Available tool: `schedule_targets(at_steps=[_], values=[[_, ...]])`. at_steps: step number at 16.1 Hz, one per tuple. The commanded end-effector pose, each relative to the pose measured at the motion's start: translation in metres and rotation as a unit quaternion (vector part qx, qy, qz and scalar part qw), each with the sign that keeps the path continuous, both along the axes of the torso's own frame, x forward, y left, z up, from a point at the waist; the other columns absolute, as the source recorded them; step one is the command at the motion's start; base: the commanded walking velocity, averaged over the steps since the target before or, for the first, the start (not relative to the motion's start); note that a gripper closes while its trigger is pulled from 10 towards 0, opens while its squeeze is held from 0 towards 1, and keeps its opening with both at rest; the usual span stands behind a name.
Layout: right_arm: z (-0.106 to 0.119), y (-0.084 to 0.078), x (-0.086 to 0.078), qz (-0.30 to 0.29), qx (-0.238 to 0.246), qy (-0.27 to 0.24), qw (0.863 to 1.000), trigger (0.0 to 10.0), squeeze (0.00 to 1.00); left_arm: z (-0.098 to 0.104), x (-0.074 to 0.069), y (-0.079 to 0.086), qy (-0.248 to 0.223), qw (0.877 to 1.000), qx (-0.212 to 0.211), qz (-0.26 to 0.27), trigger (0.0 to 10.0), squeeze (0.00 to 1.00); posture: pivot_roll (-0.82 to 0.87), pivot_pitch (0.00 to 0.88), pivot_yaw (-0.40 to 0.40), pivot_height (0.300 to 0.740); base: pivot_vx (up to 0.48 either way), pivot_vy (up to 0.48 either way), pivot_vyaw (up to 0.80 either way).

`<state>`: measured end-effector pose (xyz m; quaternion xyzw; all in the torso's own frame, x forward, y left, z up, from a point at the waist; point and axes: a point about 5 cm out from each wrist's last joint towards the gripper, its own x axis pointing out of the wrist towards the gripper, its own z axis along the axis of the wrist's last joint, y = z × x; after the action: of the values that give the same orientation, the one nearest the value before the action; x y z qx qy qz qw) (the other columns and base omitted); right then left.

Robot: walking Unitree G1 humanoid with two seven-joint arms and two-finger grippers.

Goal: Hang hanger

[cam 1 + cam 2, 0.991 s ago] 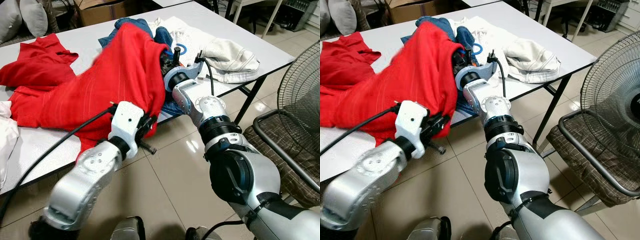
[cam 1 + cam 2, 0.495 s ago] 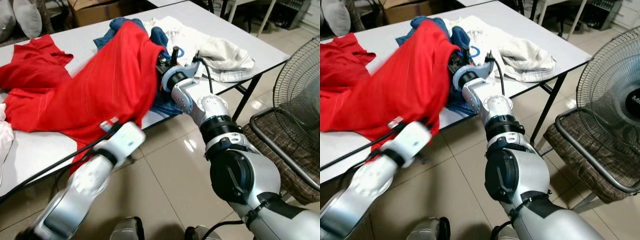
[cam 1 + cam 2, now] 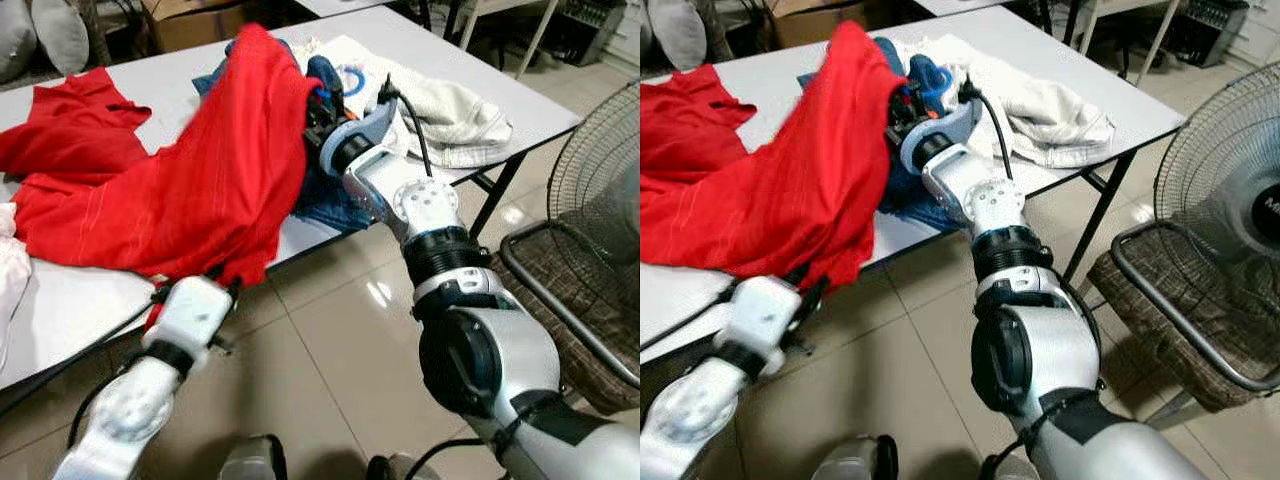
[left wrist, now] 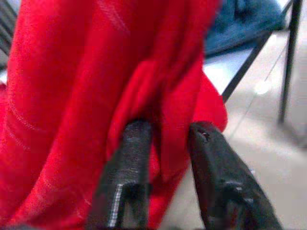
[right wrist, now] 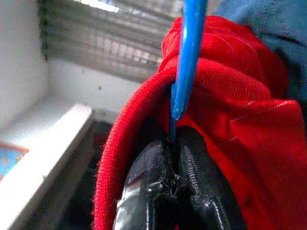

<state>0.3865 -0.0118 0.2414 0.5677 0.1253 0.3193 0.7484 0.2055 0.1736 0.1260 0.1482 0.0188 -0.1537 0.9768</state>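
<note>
My right gripper [image 5: 172, 191] pinches the blue hanger [image 5: 188, 57] inside the red shirt [image 3: 215, 170], lifted above the table. My left gripper [image 4: 168, 158] is open around the hem; tugging it might slide the shirt off. Behind: more clothes; beside: chair [image 3: 575, 300], fan [image 3: 600, 150], tiled floor.
</note>
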Motion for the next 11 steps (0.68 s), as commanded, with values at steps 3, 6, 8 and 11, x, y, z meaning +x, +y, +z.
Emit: schedule_targets(at_steps=[3,6,8,11], values=[[-0.009,0.013,-0.016,0.041,0.013,-0.015,0.999,10.0,0.0,0.007,-0.023,0.002,0.002,0.992,-0.129,-0.007,10.0,1.0,0.03,0.088,0.017,0.74,0.0,0.0,0.8],[-0.009,-0.022,-0.035,0.063,-0.004,-0.074,0.995,10.0,0.0,0.013,-0.025,0.017,-0.01,0.972,-0.223,0.08,10.0,1.0,0.04,0.1,-0.007,0.74,0.0,0.0,0.8],[-0.011,-0.034,-0.045,0.063,-0.056,-0.107,0.991,10.0,0.0,0.013,-0.025,0.017,0.001,0.969,-0.237,0.072,10.0,1.0,0.04,0.107,-0.007,0.74,0.0,0.0,0.79],[0.002,-0.064,-0.077,0.082,-0.083,-0.169,0.979,10.0,0.0,0.017,-0.019,0.014,-0.005,0.965,-0.243,0.097,10.0,1.0,0.03,0.12,-0.018,0.74,0.0,0.0,0.79]])
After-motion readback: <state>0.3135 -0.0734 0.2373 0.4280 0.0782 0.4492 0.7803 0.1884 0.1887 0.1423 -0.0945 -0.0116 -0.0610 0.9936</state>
